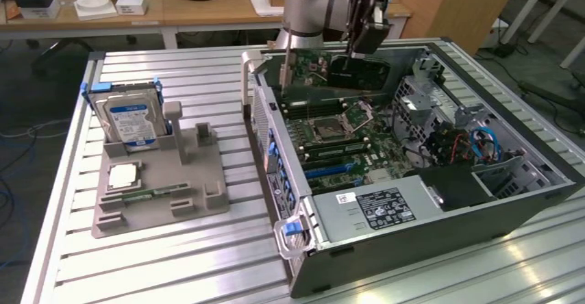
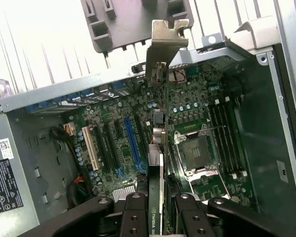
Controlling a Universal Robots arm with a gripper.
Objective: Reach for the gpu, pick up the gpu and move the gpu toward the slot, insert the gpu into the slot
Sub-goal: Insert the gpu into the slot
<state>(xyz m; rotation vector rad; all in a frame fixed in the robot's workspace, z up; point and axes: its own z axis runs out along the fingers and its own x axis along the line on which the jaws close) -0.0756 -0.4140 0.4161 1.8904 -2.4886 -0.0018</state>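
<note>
Slatted metal table (image 1: 183, 263), open computer case (image 1: 412, 239), hand (image 2: 157, 199) clenched on gpu (image 2: 156, 165) marked NVIDIA, above motherboard (image 2: 113, 143)

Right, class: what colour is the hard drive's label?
Blue; the hard drive shows best in the exterior view.

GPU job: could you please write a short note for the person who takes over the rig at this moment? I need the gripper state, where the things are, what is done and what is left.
Gripper: shut on the gpu, which stands on edge between the fingers.
Where: the gpu hangs above the motherboard inside the open computer case, with its silver bracket toward the case wall. It is not seated in any slot.
Done: reach and pick-up; the gpu is over the case.
Left: insertion. The blue slot is empty.
</note>
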